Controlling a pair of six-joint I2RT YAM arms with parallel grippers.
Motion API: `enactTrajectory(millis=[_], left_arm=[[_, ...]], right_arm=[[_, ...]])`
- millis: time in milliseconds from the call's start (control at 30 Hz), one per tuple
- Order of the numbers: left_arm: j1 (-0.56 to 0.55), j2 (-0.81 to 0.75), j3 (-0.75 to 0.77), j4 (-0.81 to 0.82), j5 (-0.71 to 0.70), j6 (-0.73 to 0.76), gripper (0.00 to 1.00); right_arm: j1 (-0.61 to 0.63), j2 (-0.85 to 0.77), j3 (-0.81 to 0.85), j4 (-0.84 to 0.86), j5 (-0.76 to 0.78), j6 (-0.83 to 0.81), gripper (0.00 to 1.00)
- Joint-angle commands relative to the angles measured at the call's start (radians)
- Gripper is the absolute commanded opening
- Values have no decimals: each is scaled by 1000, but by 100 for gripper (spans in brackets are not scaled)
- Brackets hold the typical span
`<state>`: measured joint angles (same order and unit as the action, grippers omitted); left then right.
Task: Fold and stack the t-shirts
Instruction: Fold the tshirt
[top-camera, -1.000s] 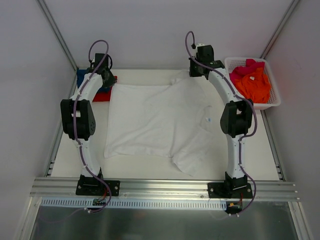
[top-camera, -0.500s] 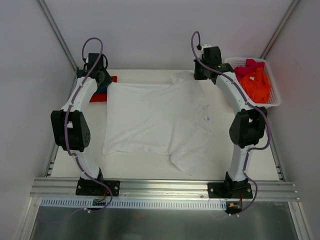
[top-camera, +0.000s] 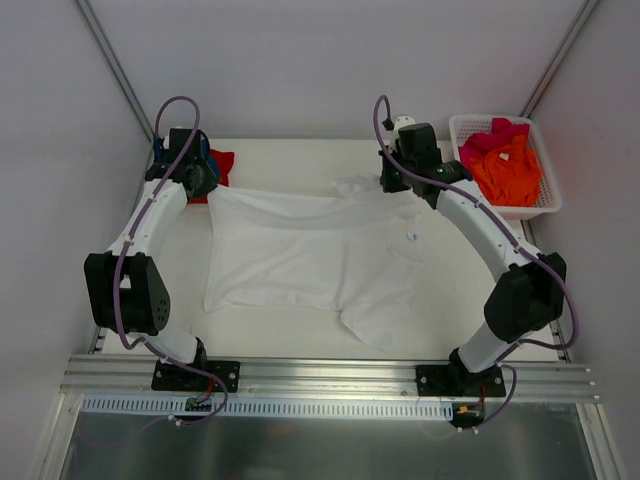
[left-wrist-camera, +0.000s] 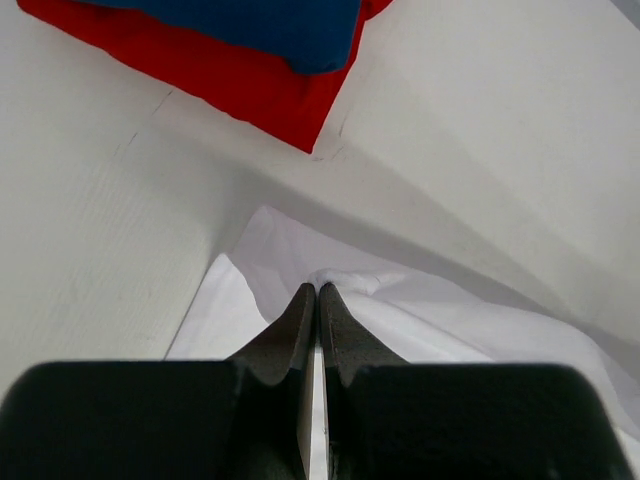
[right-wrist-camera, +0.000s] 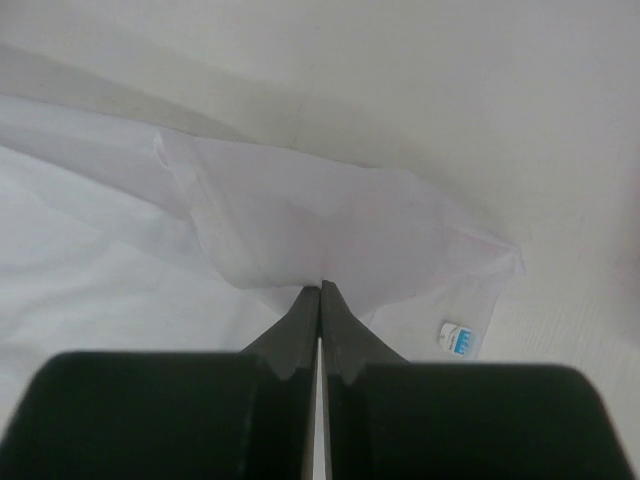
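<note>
The white t-shirt lies spread across the middle of the table. Its far edge is raised, with the left gripper clamped on one far corner and the right gripper clamped on the other. At the far left a blue t-shirt rests on a red t-shirt, and the orange t-shirt and pink t-shirt sit in the white basket at the far right.

Basket hems right side; red t-shirt blocks far-left corner.

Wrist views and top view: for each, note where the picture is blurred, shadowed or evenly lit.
Left wrist: left gripper blurred up close, a grey shadow band beyond the white t-shirt. Right wrist: right gripper equally soft, cloth flatly lit, its label sharp. Top external: even light, no glare.
</note>
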<state>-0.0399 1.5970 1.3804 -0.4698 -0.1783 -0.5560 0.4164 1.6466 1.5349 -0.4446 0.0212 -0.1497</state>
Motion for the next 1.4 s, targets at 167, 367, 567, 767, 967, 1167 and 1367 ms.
enactTrajectory(millis=[167,367,567,767,967,1167,1367], left_arm=[[-12,-161,-136,-4,-26,-21,0],[-20,-183,-205,-4,-21,-25,0],[-37,-189,-279,8,-36,-44,0],[-49,-180,-317,20,-49,-55,0],[-55,-170,-359,33,-53,-61,0],[-58,-163,-403,45,-49,-67,0],[-63,-169,-437,49,-64,-73,38]], right_arm=[[102,-241,-211,49,106,39,0],[159,-312,-324,63,152,73,0],[199,-349,-430,87,169,105,0],[217,-369,-501,101,175,130,0],[249,-389,-573,119,184,162,0],[271,-372,-611,133,174,196,0],[288,-361,-618,127,180,203,8]])
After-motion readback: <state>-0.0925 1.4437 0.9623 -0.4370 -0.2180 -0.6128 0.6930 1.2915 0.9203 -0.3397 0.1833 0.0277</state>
